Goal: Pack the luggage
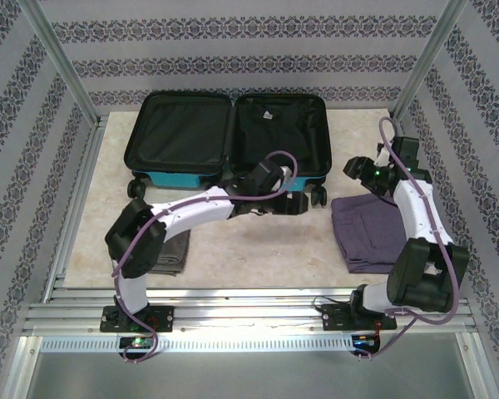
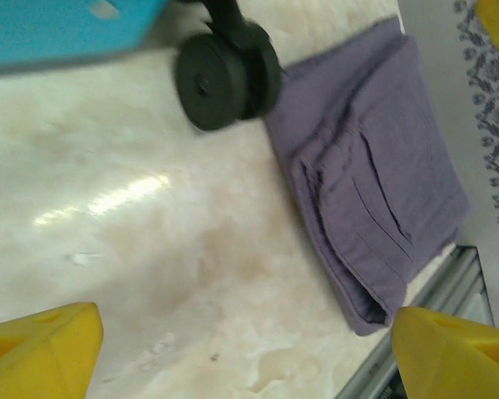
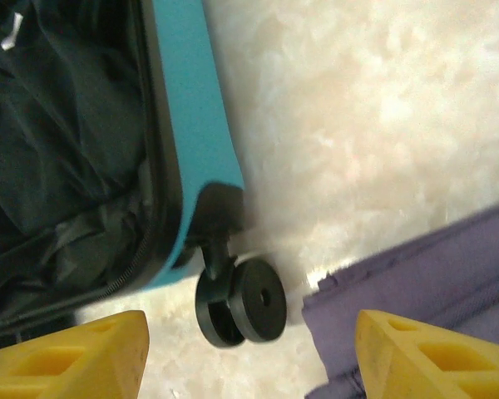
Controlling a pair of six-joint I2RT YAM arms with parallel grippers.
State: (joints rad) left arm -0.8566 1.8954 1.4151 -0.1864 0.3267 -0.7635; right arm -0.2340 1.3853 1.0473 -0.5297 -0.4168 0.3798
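The luggage (image 1: pixel 224 137) lies open at the back of the table, a turquoise shell with black lining. Both halves show bare lining. My left gripper (image 1: pixel 293 202) hovers just in front of the case's near edge. In the left wrist view it (image 2: pixel 245 357) is open over bare table, with a case wheel (image 2: pixel 224 75) ahead. My right gripper (image 1: pixel 355 169) is by the case's right front corner. It (image 3: pixel 249 362) is open above the wheel (image 3: pixel 241 303), beside the turquoise wall (image 3: pixel 187 100).
Folded purple clothes (image 1: pixel 370 229) lie right of the case, with their corner (image 3: pixel 424 274) close to the wheel and their length (image 2: pixel 374 191) reaching the table's metal edge rail. A folded grey cloth (image 1: pixel 173 249) lies under the left arm. Patterned walls enclose the table.
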